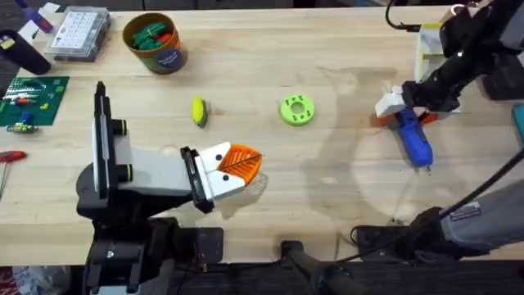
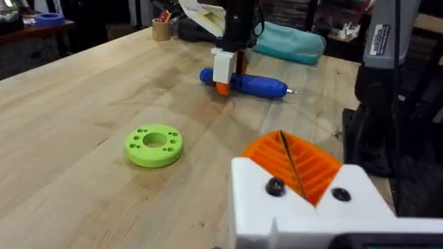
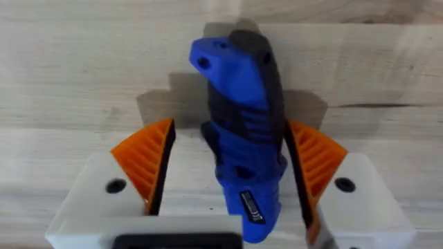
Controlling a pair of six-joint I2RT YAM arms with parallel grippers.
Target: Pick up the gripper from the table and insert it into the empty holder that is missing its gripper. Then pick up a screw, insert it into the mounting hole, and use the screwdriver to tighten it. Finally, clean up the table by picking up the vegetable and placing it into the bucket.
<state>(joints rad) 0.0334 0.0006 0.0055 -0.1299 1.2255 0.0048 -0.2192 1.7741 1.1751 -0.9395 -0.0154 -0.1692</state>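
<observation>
The white-and-orange fingers of the right gripper (image 3: 225, 173) are standing spread on either side of the thick blue cylindrical power screwdriver (image 1: 413, 139), their ribbed orange pads (image 3: 149, 162) flanking its body closely; whether they are pressing on it I cannot tell. The left gripper's fingers (image 2: 294, 166) are lying closed together, orange pad against orange pad, with nothing between them.

The large light wooden table (image 1: 327, 205) with visible grain is carrying everything. From the overhead view, my grey-white left arm with its black base and black upright post is reaching in at about eight o'clock from the table's middle, and the left gripper is sitting at its black end bracket. The screwdriver is lying flat on the table at about three o'clock, its metal tip pointing toward the near edge. The small round orange-brown bucket (image 1: 155, 43) with a dark blue label is standing at about eleven o'clock, holding red and green pieces. A lime-green plastic ring with holes (image 1: 296, 110) is resting near the middle. The small yellow oblong vegetable (image 1: 198, 111) with a green end is lying on the table at about nine o'clock from the ring, well apart from the bucket.
</observation>
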